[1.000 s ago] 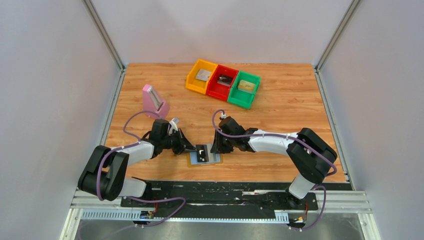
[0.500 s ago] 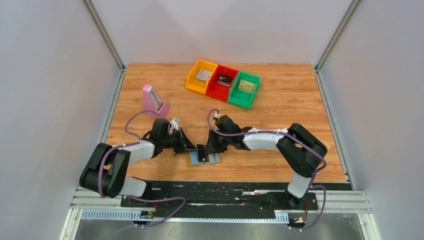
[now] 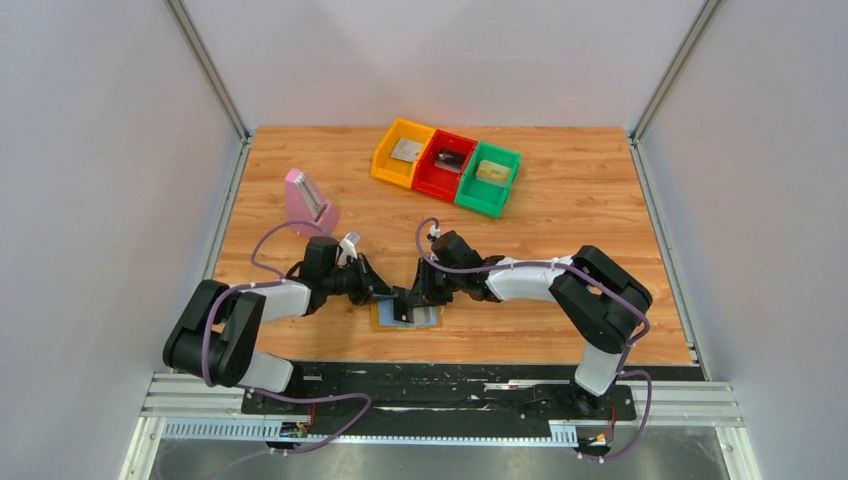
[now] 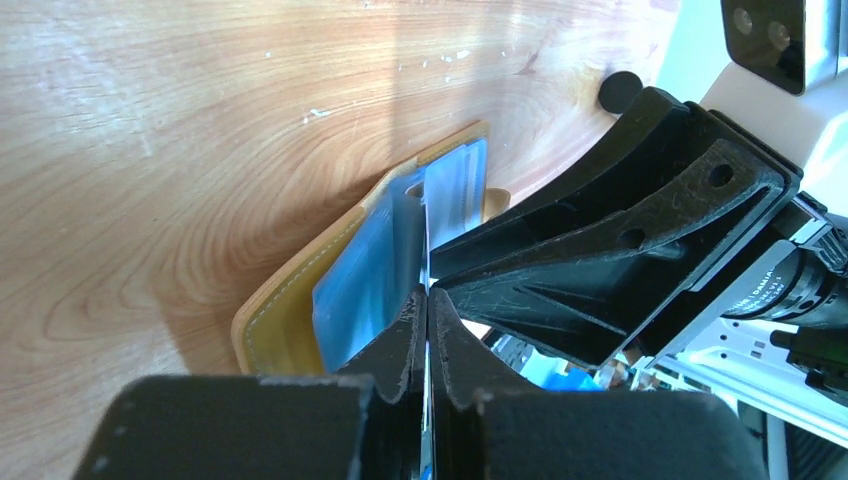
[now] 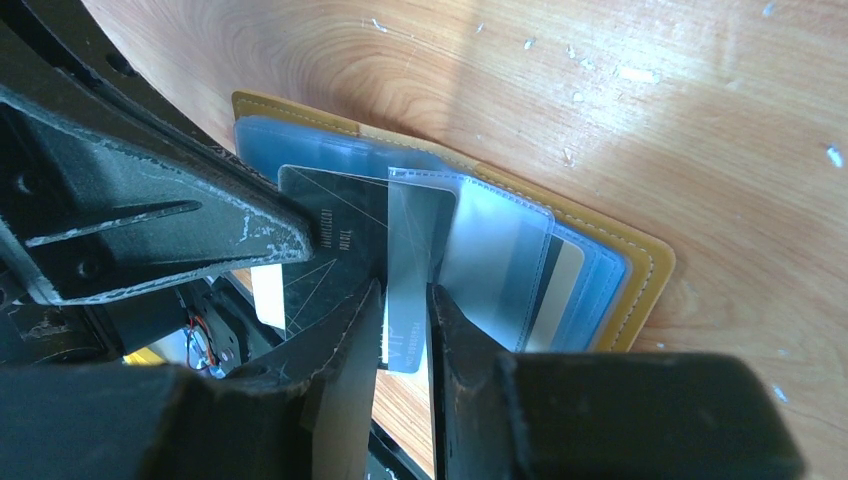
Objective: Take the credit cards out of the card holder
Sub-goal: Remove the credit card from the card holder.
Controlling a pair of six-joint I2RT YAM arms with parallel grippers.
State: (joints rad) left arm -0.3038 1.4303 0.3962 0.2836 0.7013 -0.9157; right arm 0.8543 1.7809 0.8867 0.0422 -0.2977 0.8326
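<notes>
Mustard card holder (image 5: 640, 272) could lift with dark grey card (image 5: 330, 250) left tool (image 4: 427, 300) pinches; right tool (image 5: 405, 292), slightly spread over silver-grey card (image 5: 420, 220), pins nothing.

Your left end effector (image 3: 392, 296) and right end effector (image 3: 406, 300) meet over the card holder (image 3: 422, 320), open flat by the desk's (image 3: 560, 200) near edge.
</notes>
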